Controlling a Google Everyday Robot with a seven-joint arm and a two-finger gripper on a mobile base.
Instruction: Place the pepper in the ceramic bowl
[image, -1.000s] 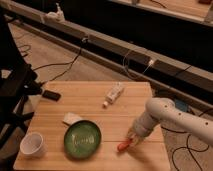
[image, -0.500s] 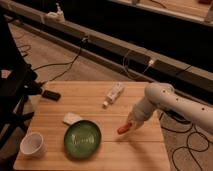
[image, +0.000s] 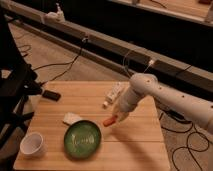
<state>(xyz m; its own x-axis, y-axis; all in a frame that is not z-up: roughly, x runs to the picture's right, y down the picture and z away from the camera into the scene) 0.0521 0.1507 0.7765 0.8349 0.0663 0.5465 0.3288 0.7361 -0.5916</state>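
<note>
At the near left corner of the wooden table (image: 142, 147), 1 white cup (image: 33, 145) is seen standing upright. Just to its right, the ceramic bowl (image: 82, 138) is set on the tabletop, green and glossy, with nothing visible inside it. A small crumpled white item (image: 72, 118) is found just beyond the bowl's far left rim.

The pepper (image: 108, 121) is held just past the bowl's far right rim, close beside it but not over its middle. It is pinched at 1 end by the gripper (image: 116, 118), with its free end pointed down and left toward the bowl. The gripper is carried by a white arm (image: 170, 100) that reaches in from the right edge over the table.

Farther back, a white tube-like object (image: 114, 94) is laid near the table's far edge, and a flat dark object (image: 51, 95) rests at the far left corner. Black cables (image: 65, 65) are strewn on the floor beyond, before a long dark rail (image: 100, 42).
</note>
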